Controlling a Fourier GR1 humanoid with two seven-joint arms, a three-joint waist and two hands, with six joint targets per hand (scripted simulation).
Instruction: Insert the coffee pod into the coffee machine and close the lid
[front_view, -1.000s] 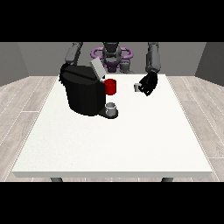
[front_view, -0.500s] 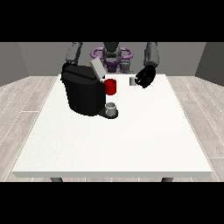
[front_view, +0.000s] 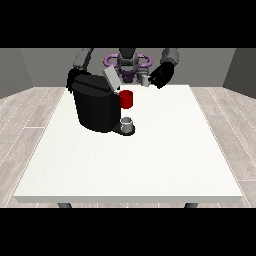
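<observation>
A black hand (front_view: 161, 76) at the view's right holds a small pale coffee pod (front_view: 145, 81) in the air above the far edge of the white desk (front_view: 150, 160), its fingers curled round the pod. The pod hangs to the right of the black coffee machine (front_view: 96, 104), whose grey lid (front_view: 111, 78) stands tilted open. A red part (front_view: 126, 99) juts from the machine's front, and a small grey cup (front_view: 127, 123) sits on the tray below it; nothing can be made out inside the cup. Whether the machine's pod slot is already filled cannot be told from here. The pod looks light, stiff and smooth-sided, likely best gripped round its wall so the open slot stays reachable. The hand at the view's left is hidden behind the machine.
</observation>
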